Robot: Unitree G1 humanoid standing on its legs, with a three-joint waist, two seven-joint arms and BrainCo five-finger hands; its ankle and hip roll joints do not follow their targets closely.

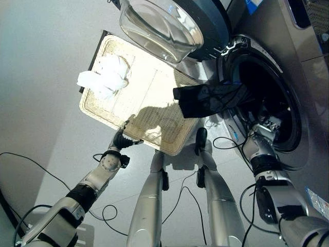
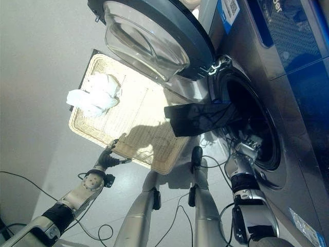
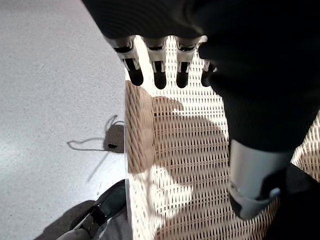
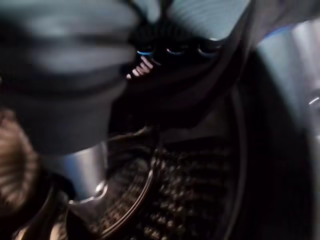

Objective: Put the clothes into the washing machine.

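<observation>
White clothes (image 1: pixel 105 77) lie bunched in the far left corner of a flat wicker basket (image 1: pixel 154 87) on the floor. A dark garment (image 1: pixel 205 100) hangs out of the washing machine's drum opening (image 1: pixel 267 98) and drapes over the basket's right edge. My left hand (image 1: pixel 122 139) is at the basket's near rim, open, its fingers (image 3: pixel 157 65) straight over the weave. My right hand (image 1: pixel 264 128) reaches into the lower part of the drum opening. In the right wrist view, dark cloth (image 4: pixel 200 95) surrounds it in front of the perforated drum (image 4: pixel 190 190).
The machine's round glass door (image 1: pixel 169 25) stands open above the far end of the basket. The washing machine's front panel (image 2: pixel 288 77) fills the right side. Grey floor (image 1: pixel 41 103) lies to the left of the basket.
</observation>
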